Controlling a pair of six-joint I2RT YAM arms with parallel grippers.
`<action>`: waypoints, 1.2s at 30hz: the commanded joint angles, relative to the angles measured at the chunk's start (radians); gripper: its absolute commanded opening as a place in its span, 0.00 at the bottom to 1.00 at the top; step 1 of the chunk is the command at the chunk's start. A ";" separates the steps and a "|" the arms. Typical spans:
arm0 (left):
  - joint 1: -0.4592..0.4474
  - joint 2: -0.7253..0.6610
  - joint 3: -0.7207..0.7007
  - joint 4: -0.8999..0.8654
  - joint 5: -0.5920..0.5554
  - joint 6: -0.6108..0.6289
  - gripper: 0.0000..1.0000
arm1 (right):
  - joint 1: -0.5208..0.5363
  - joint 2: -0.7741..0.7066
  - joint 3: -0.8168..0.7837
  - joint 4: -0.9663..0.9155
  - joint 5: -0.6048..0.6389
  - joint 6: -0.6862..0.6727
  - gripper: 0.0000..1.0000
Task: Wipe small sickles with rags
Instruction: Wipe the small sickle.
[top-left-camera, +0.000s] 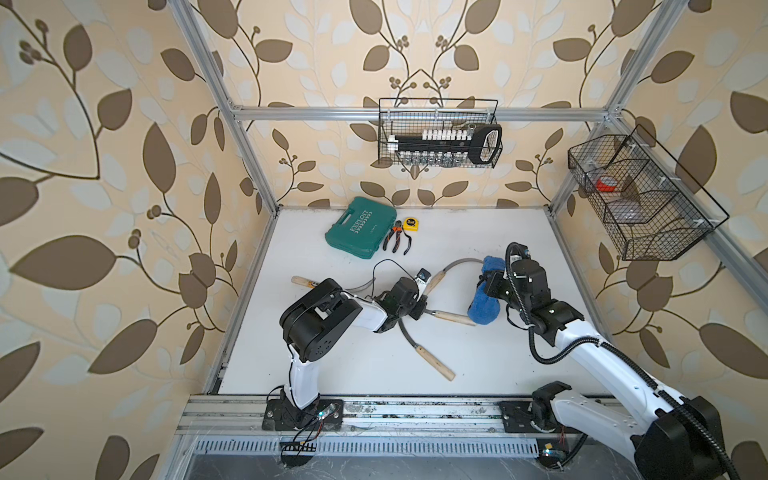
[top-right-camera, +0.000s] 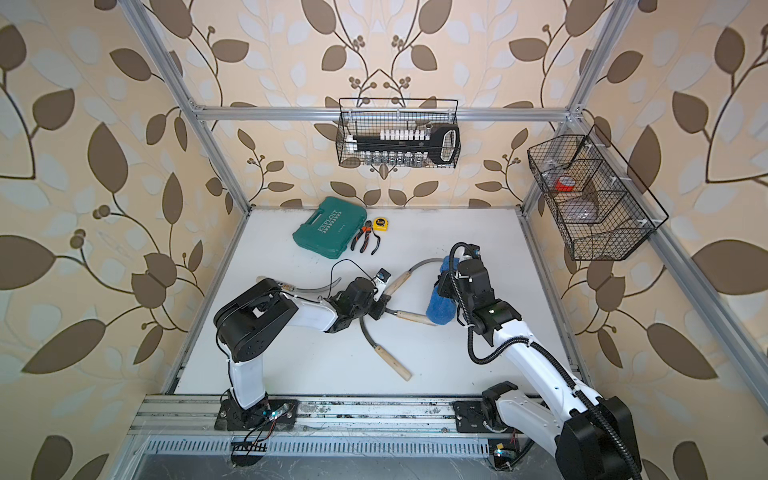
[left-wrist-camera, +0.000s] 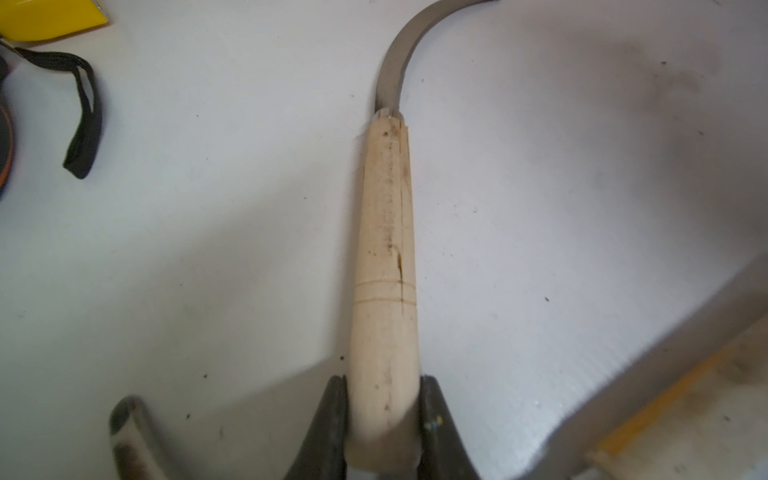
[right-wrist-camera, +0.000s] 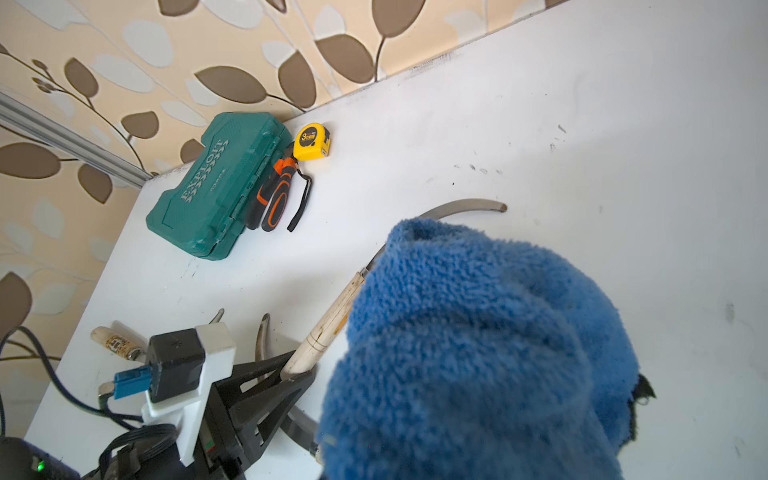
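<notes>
**Left tool** (left-wrist-camera: 382, 388): narrow, jaws pressed to either side of the butt end of a sickle (top-left-camera: 435, 280) at mid-table. Its blade (left-wrist-camera: 395, 62) arcs away toward 2 o'clock in both top views. The sickle still lies on the table (top-left-camera: 478, 374).

**Right tool** (top-left-camera: 490, 281): at 3 o'clock of the left, jaws buried in the rag (right-wrist-camera: 478, 340) and closed on it. The bundle hangs just beside the blade's tip.

**Hazards, as judged.** You hold the handle (left-wrist-camera: 386, 249) far from the steel, so a push from the rag may lever or roll it between the jaws. The edge may snag the cloth. A second sickle (top-left-camera: 451, 318) at 4 o'clock, a third sickle (top-left-camera: 436, 363) at 6 o'clock and a fourth sickle (top-left-camera: 301, 281) at 9 o'clock lie round your left tool, and a swing may drag them.

**Materials.**
- Handle: pale round wood, tapered, split lengthwise and scored with two rings, hence likely slippery to flat jaws.
- Blade: thin grey steel, flat and hooked.
- Rag: blue, deep-piled, soft and shapeless.
- Table: white, matt, speckled with dirt.
</notes>
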 joint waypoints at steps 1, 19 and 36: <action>-0.006 -0.122 0.003 -0.034 0.058 0.013 0.00 | 0.011 0.067 0.068 0.033 -0.063 -0.017 0.00; -0.006 -0.299 -0.076 0.009 0.122 0.078 0.00 | 0.162 0.687 0.476 0.039 -0.182 -0.111 0.00; 0.004 -0.293 -0.066 0.006 0.038 0.074 0.00 | 0.198 0.677 0.416 0.061 -0.187 -0.120 0.00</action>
